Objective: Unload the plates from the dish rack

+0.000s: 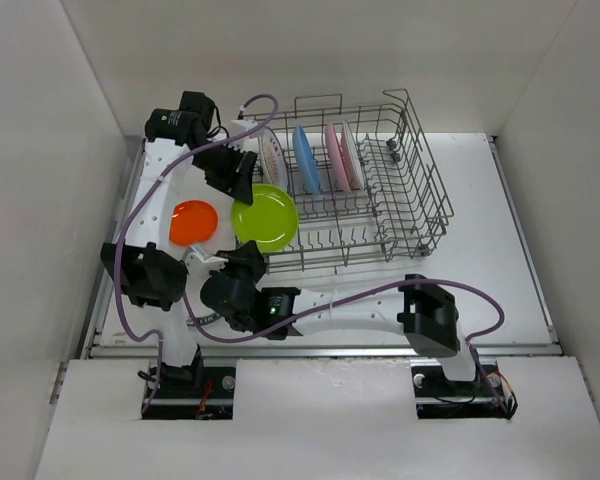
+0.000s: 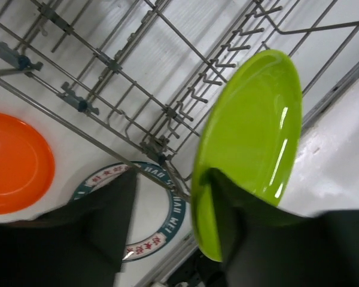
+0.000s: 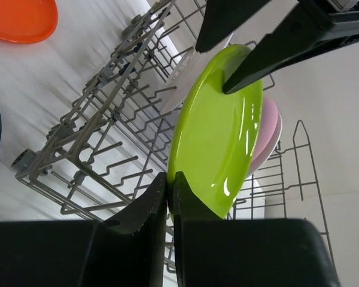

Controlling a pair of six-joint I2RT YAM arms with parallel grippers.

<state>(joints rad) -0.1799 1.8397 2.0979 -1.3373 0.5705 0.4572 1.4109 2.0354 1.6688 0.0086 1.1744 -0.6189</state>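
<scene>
Lime plate [image 1: 265,217]: nearly flat, above dish rack [image 1: 430,200] edge.
Right gripper [image 3: 170,191]: pinched on its lower rim.
Left gripper [image 2: 173,179]: wide, straddling upper rim.
Room: orange plate [image 1: 193,221] apart.

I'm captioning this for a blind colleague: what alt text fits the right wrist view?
The right gripper pinches the lower rim of a lime green plate held nearly flat, while the left gripper straddles its upper rim. Behind stands the grey wire dish rack; an orange plate lies on the table.

A white table [image 1: 500,250] stands between plain white walls [image 1: 40,150].
</scene>
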